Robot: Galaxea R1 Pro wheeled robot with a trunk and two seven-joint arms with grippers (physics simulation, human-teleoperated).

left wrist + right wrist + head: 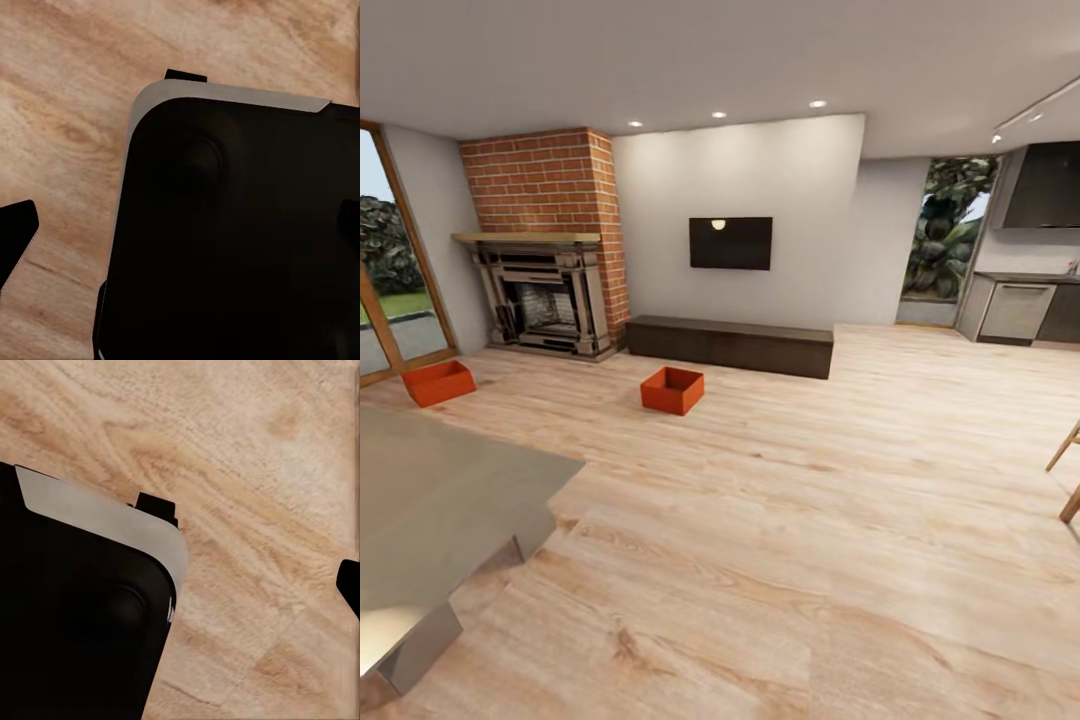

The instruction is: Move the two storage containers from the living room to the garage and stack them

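- Two storage containers, [438, 382] just left of the brick fireplace [545, 295] and [672, 389] to its right front; both on living-room wood floor [790, 520].
- Nothing carried yet; garage unreached.
- Tool spread: wide open, both arms.

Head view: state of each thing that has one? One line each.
Left storage container: upright, open-topped, on the wood floor by the glass door.
Right storage container: upright, looks empty, before the low cabinet.
TV: off, dark.
Fireplace: unlit.
Ceiling lights: on.
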